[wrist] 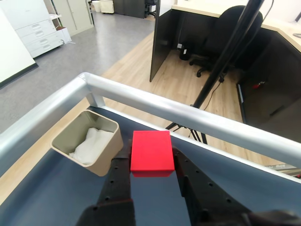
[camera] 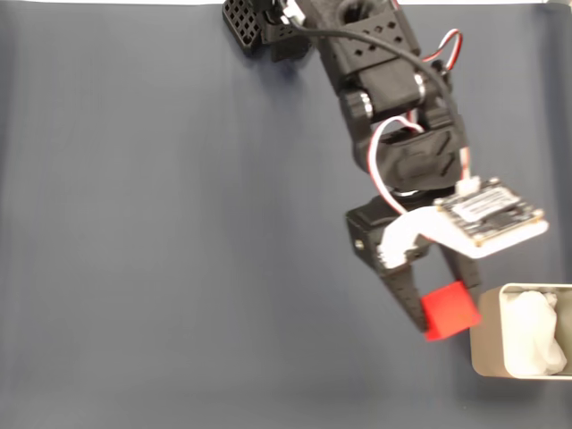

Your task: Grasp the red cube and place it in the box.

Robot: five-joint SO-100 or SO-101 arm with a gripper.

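You see the gripper (camera: 440,315) pinching the red cube (camera: 448,310) between its two black fingers (camera: 402,290), lifted above the dark blue bench (camera: 179,250). In the wrist view the red cube (wrist: 151,153) sits at the tips of the gripper (wrist: 152,162), one finger (wrist: 120,181) on each side of it. The box (wrist: 87,141), with its white lumpy lining (wrist: 92,145), stands on the bench near the gripper, to the left of it in this view. In the fixed view the box (camera: 490,344) is just to the right of the cube.

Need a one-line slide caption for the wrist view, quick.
Tool grips the red cube above the blue table, with the box just ahead to the left.
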